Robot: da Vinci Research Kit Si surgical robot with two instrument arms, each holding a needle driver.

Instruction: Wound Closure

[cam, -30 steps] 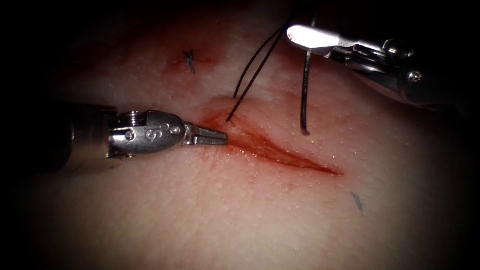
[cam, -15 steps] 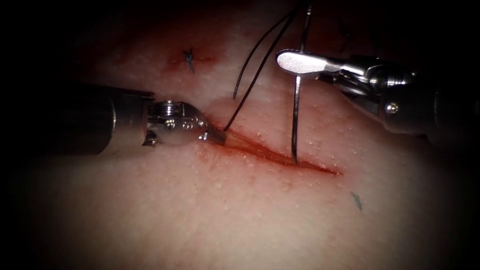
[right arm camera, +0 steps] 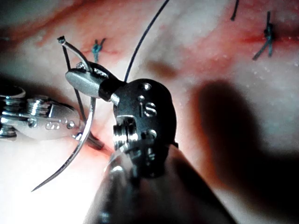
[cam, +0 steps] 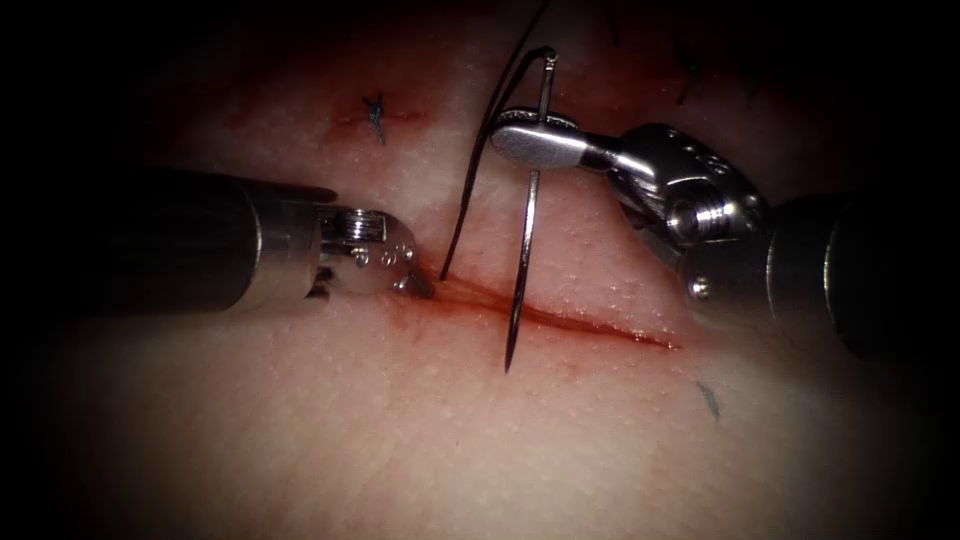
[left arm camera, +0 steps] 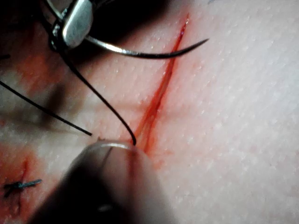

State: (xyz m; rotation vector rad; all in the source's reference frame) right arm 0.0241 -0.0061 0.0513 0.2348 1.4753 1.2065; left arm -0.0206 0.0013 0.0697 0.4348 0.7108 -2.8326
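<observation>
Now clamped in the right tool (cam: pixel 520 140) fingers: needle (cam: pixel 520 270), gripped near its thread end, free of the tissue (cam: pixel 420 430), tip hanging over the near lip of the cut (cam: pixel 580 322). Thread (cam: pixel 470 190) running down to the cut's left end. Pressed there, left tool (cam: pixel 415 283); cannot tell how its fingers stand.

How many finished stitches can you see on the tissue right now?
2 clear: a knotted stitch above the left arm's tool, left of the right arm's tool holding the needle, and another at the upper right of the right wrist view. Dark thread ends at the shadowed top edge may be more.
</observation>
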